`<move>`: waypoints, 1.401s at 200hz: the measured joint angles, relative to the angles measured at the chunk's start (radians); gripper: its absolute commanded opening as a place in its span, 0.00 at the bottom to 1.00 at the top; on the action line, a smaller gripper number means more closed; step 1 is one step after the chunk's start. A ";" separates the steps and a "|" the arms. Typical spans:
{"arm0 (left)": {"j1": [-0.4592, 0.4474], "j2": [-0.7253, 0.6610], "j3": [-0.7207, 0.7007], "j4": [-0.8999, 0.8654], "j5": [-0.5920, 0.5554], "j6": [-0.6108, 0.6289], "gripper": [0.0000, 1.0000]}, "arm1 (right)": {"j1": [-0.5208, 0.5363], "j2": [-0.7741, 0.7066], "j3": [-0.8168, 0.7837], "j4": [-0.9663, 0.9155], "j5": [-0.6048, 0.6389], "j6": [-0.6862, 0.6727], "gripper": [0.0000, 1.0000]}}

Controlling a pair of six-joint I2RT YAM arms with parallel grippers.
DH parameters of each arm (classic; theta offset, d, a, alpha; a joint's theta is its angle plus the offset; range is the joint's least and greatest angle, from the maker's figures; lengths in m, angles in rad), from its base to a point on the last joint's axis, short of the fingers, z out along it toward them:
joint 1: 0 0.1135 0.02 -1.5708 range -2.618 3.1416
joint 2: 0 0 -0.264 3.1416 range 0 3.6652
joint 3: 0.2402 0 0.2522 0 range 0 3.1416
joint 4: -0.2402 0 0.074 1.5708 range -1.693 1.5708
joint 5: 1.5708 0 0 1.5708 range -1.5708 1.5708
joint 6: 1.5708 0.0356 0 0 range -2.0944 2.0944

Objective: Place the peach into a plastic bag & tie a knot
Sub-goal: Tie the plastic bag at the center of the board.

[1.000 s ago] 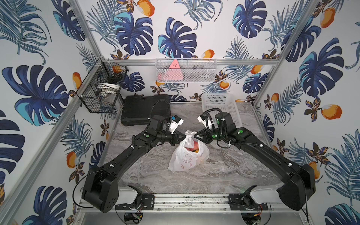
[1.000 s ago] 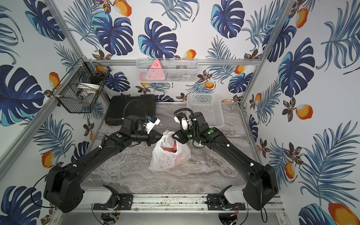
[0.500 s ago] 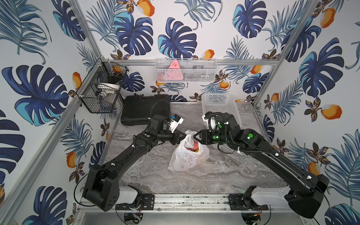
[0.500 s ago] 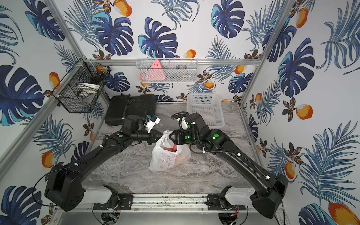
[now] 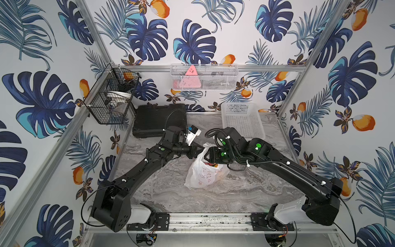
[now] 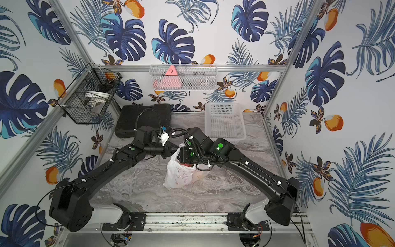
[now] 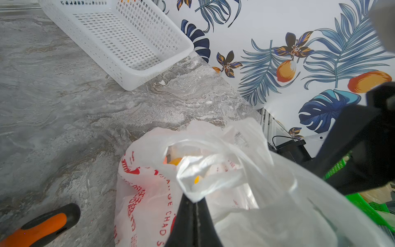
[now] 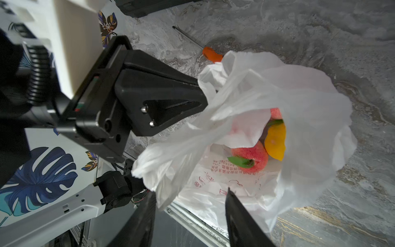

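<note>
Standing slumped at mid-table between the two arm ends in both top views, bag [image 5: 204,174]: thin white film with red print, mouth gaping upward, handles untied; contents: peach [image 8: 250,157], pink-red with a green leaf, lying on the bag's floor and touching a yellow-orange piece [image 8: 275,141] beside it; left gripper [image 7: 193,202]: jaws pressed together, pinching a fold of the bag's upper edge and holding it up on the bag's left side; right gripper [image 8: 190,197]: jaws spread, poised over the open mouth, a loose flap of film hanging against one finger [image 8: 147,205], nothing clamped; table [image 5: 213,198]: grey marble pattern; screwdriver [image 8: 211,54]: orange-and-black handle, lying flat on the table just beside the bag, near the left gripper; basket [image 5: 243,126]: white perforated plastic, far right corner, well apart from the bag; case [image 5: 158,119]: black, closed, far left against the back wall; wire basket [image 5: 109,102]: black, hung on the left wall; mesh shelf [image 5: 224,82]: on the back wall, pink triangle [image 5: 189,78] in it
</note>
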 measured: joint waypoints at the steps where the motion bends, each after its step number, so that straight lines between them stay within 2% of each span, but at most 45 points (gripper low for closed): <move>1: 0.000 0.000 0.000 0.001 0.000 0.000 0.00 | 0.000 0.000 0.000 0.000 0.000 0.001 0.53; 82: 0.000 -0.002 -0.012 0.014 0.005 -0.002 0.00 | 0.001 0.065 0.084 0.002 0.022 0.043 0.52; 116: 0.000 -0.002 -0.017 0.021 0.010 -0.005 0.00 | 0.000 0.075 0.079 0.005 0.029 0.043 0.42; 162: 0.000 -0.002 -0.017 0.022 0.010 -0.006 0.00 | -0.023 0.077 0.052 0.010 0.037 0.025 0.12; 192: 0.002 -0.006 -0.008 0.013 -0.008 -0.005 0.00 | -0.034 0.064 0.042 0.005 0.046 0.000 0.00; 280: 0.063 -0.043 0.036 -0.047 -0.098 -0.004 0.00 | -0.175 -0.084 -0.052 -0.075 0.036 -0.093 0.00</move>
